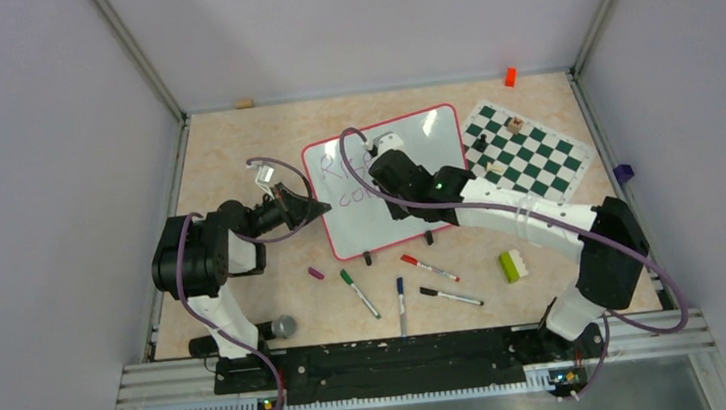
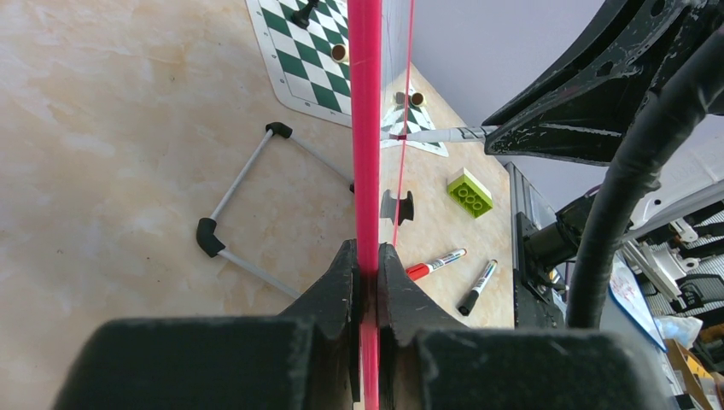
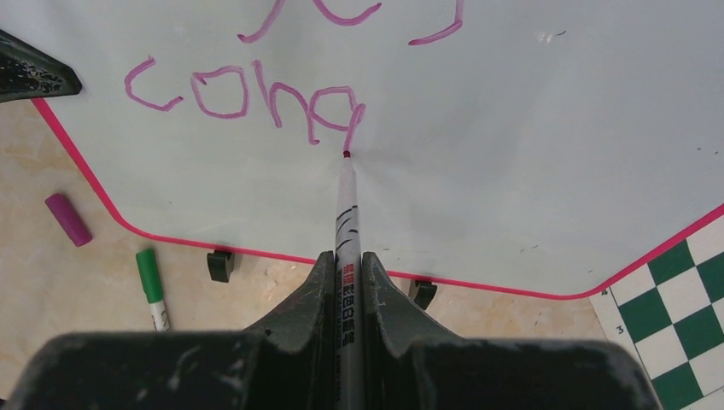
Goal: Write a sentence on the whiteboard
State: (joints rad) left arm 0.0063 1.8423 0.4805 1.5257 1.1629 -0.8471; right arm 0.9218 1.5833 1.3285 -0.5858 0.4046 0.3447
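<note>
The whiteboard (image 1: 406, 176), glossy white with a red-pink rim, lies mid-table on two black feet. My left gripper (image 1: 317, 208) is shut on its left rim, seen edge-on in the left wrist view (image 2: 365, 128). My right gripper (image 3: 347, 260) is shut on a white marker (image 3: 346, 213) whose tip touches the board (image 3: 529, 137) below the last letter. The purple sentence (image 3: 248, 94) reads "conq" on its second line, with the bottoms of a first line above. In the top view my right gripper (image 1: 387, 162) hides part of the writing (image 1: 341, 172).
Loose markers lie in front of the board: green (image 1: 358, 293), red (image 1: 429, 268), blue (image 1: 401, 305), black (image 1: 451, 297). A purple cap (image 1: 315, 273) and a green brick (image 1: 511, 265) lie nearby. The chess mat (image 1: 524, 149) with pieces lies right of the board. An orange block (image 1: 509, 76) sits at the back.
</note>
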